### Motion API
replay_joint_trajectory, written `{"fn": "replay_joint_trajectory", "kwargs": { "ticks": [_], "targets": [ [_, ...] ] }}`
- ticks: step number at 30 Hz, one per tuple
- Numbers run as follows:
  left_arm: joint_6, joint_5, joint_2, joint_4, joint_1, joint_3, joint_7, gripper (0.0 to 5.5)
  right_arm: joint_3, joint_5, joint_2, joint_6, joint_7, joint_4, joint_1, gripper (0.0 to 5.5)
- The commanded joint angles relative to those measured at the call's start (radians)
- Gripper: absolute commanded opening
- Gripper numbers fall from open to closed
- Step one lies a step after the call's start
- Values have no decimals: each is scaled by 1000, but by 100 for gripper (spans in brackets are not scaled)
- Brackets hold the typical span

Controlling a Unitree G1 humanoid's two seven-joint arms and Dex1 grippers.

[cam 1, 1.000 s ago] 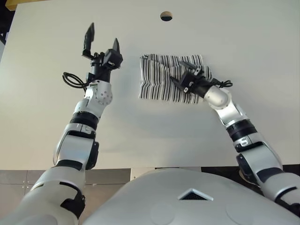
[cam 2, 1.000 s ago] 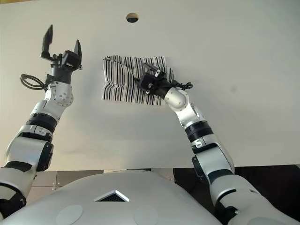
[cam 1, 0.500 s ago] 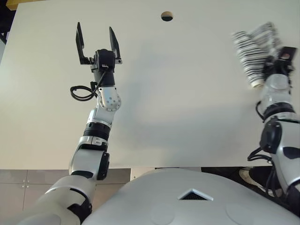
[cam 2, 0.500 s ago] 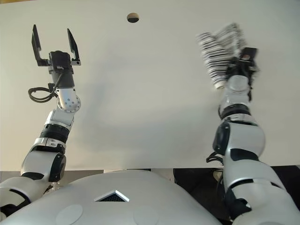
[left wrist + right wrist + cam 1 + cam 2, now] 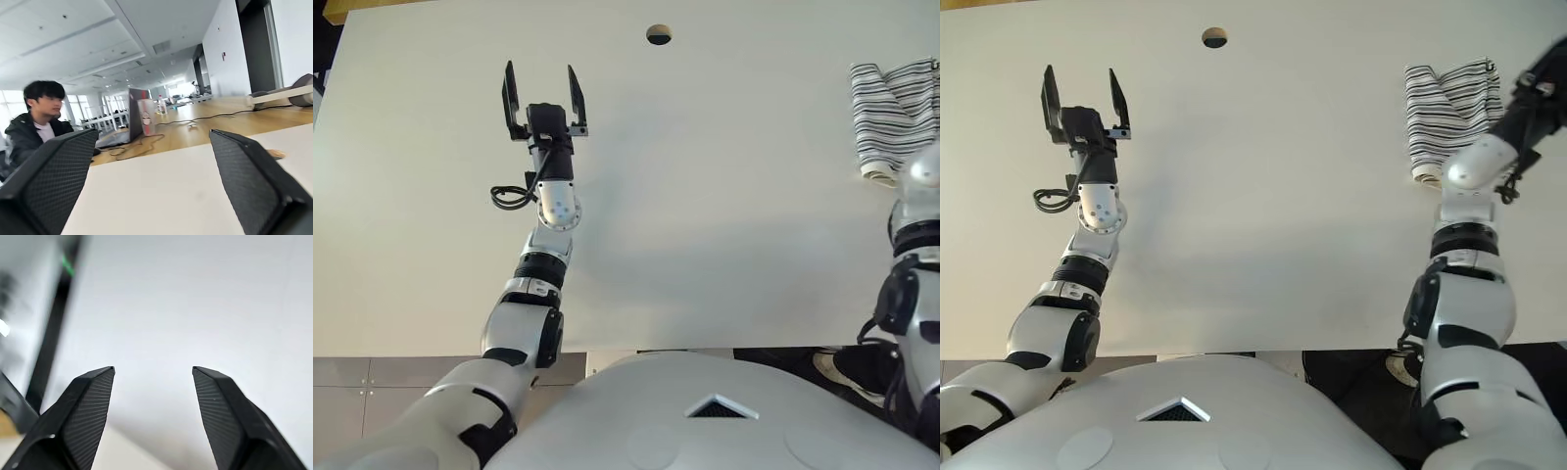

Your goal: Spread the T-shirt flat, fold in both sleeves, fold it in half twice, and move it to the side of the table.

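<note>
The striped T-shirt (image 5: 1449,110) lies folded into a small bundle near the right edge of the white table (image 5: 724,206). My right arm rises beside it, with its black wrist to the right of the shirt. The right gripper (image 5: 153,369) is open with nothing between its fingers (image 5: 88,411), and a pale wall lies beyond them. My left gripper (image 5: 540,70) is held up over the left part of the table, far from the shirt. It is open and empty, and between its fingers (image 5: 54,171) I see the table top and the room.
A round cable hole (image 5: 659,34) sits at the table's far middle. A black cable loop (image 5: 512,198) hangs at my left wrist. A person (image 5: 39,117) sits in the room beyond the table, away from the shirt.
My right gripper carried the shirt from the table's middle to its right side, then let it go. The left arm swung a little to the right and stayed open.
</note>
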Motion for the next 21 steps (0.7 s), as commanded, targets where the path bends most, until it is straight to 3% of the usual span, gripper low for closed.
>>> {"fn": "replay_joint_trajectory", "kwargs": {
  "ticks": [1,7,14,21],
  "targets": [
    [-20,-66,-46,110,-77,20,-112,421,145,-181,125,-11,-67,-124,100,294],
    [-47,-140,-99,169,-89,55,-227,421,221,-173,215,-32,17,-5,94,294],
    [-180,-47,-133,100,-33,21,-188,425,249,-148,239,-128,91,-51,118,419],
    [-209,9,-144,131,-62,11,-140,425,252,-139,247,-191,105,-21,121,419]
  ]
}}
